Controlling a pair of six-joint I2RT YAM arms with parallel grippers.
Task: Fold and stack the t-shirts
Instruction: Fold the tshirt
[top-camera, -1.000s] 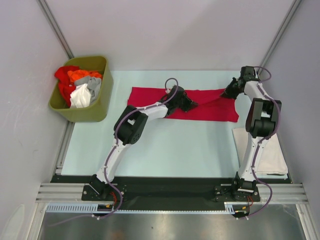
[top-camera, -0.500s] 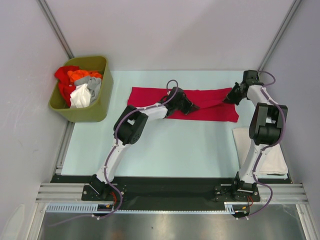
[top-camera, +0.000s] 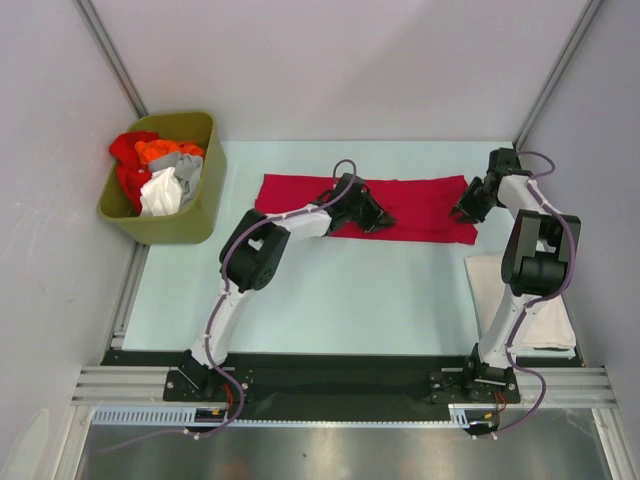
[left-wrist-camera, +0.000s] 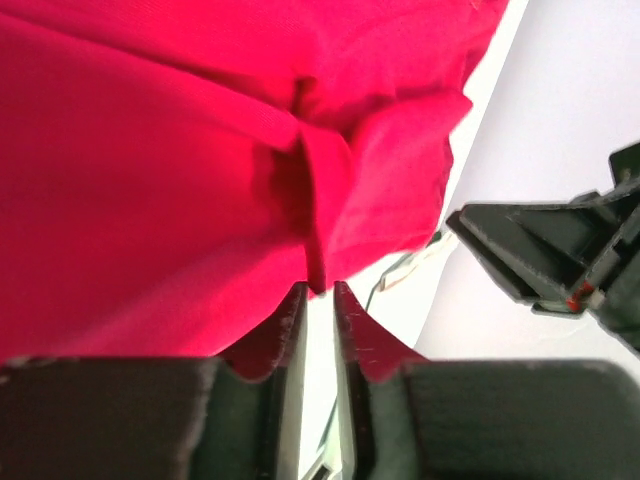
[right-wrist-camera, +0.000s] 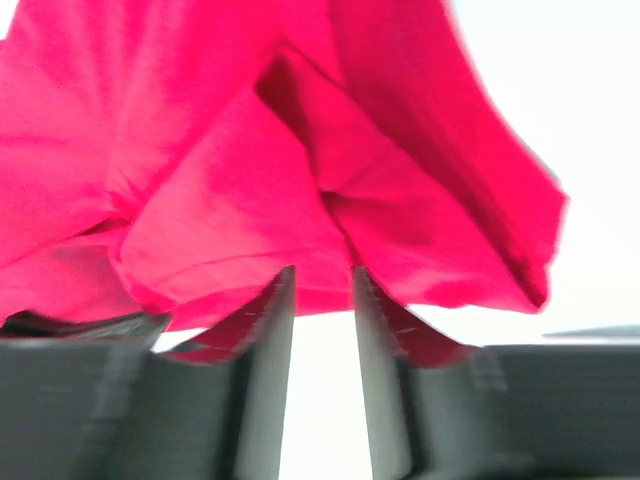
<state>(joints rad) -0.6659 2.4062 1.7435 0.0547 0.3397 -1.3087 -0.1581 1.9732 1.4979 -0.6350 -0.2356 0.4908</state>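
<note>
Two arms (top-camera: 250, 262), one bin (top-camera: 170, 228), two t-shirts (top-camera: 420, 215) laid out (four more bundled inside it).

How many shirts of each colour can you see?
Red: 2 (crimson shirt on table, red shirt in bin)
Orange: 1 (orange shirt)
Grey: 1 (grey shirt)
White: 2 (white shirt in bin, off-white shirt on table)
Total: 6 showing

No writing, label, brand, number or sign can be read in any view. The crimson t-shirt (top-camera: 420, 207) is plain cloth, and the olive bin (top-camera: 175, 228) at the far left of the counter (top-camera: 340, 290) shows a bare wall.
</note>
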